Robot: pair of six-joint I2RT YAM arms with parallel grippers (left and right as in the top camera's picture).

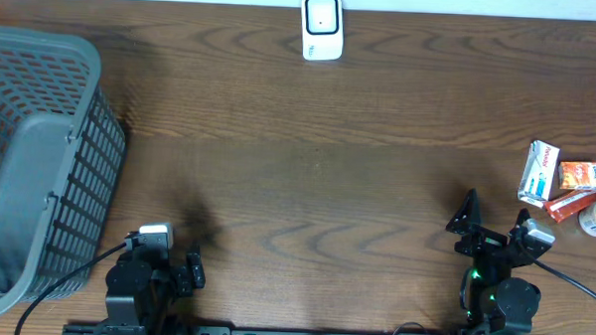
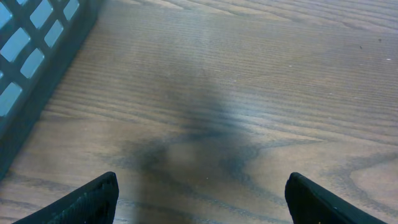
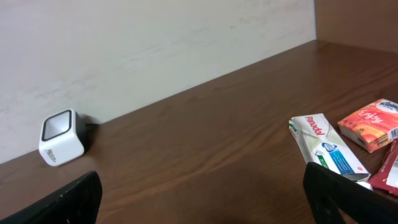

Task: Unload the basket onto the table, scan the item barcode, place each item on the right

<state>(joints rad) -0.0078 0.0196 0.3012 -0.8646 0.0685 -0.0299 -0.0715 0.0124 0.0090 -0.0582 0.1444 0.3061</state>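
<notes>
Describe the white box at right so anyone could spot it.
Go to the wooden table's right edge, where a few small packages lie together. The white box is the leftmost one. Unlike the orange box and red pack beside it, it reads "Panadol".

Right wrist view: white-and-blue rectangular cardboard box (image 3: 326,149), lying flat on the counter at about 4 o'clock in frame. Red lettering on its top face reads "Panadol". Smaller print below it is not legible.

Orange rectangular cardboard box (image 3: 372,124), just beside it at 3 o'clock: white script present, too blurred to read.

White cube-shaped scanner (image 3: 60,138), at 9 o'clock: faint marking on its side, illegible.

Overhead view: no print resolvable except "Panadol".
</notes>
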